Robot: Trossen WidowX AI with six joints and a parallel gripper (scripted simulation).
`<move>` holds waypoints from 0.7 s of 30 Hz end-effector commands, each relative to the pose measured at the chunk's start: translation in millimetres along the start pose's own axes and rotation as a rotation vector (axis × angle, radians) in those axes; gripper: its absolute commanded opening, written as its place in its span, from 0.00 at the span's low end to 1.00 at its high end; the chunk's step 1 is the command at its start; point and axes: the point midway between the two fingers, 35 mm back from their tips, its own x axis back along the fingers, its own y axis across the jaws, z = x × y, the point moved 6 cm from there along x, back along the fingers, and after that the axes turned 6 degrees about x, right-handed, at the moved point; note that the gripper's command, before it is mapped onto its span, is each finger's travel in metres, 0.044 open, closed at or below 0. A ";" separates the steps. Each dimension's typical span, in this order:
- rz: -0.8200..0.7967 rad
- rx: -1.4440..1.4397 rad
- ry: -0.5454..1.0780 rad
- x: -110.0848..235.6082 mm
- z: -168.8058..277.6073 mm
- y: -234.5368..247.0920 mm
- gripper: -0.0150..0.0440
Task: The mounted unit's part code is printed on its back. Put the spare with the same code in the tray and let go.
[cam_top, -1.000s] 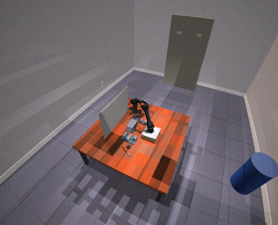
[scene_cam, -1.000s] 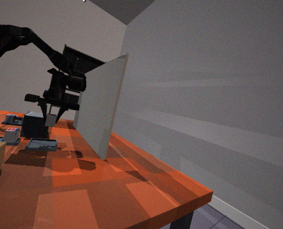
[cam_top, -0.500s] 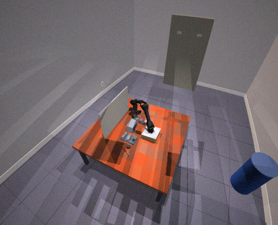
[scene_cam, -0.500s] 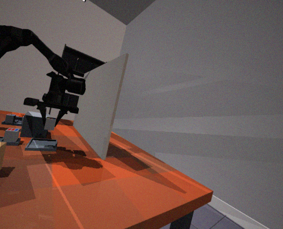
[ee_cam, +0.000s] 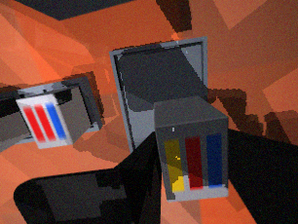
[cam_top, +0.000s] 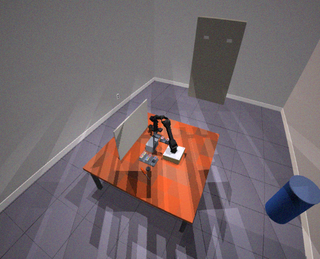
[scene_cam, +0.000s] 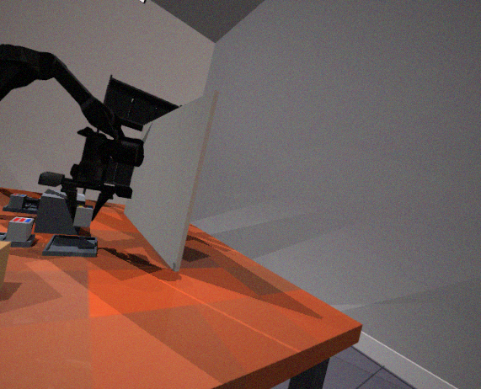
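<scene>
My gripper (scene_cam: 82,220) (ee_cam: 181,133) is shut on a grey block (ee_cam: 199,168), a spare with yellow, red and blue stripes. The block is held above table level, close to the tray (scene_cam: 70,253) (ee_cam: 197,55). In the wrist view it overlaps the tray's near edge, and a dark shadow lies in the tray; no part is seen inside. A spare with red, red and blue stripes (scene_cam: 20,229) (ee_cam: 47,123) sits in a rack beside the tray. A grey sloped housing (cam_top: 152,144) (scene_cam: 56,215) stands nearby; the mounted unit's back code is not readable.
A tall pale panel (cam_top: 131,129) (scene_cam: 170,181) stands along one side of the tray area. Another rack (cam_top: 148,158) holds several spares. A screwdriver with an orange handle (cam_top: 143,170) and a small dark round object (cam_top: 148,169) lie near it. The arm's white-topped base (cam_top: 177,152) is close by.
</scene>
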 end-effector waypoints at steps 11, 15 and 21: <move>-0.004 -0.004 -0.007 -15.6 -2.3 2.4 0.25; -0.004 -0.004 -0.007 -19.4 -2.6 2.9 0.25; -0.004 -0.004 -0.007 -25.0 -3.2 3.6 0.25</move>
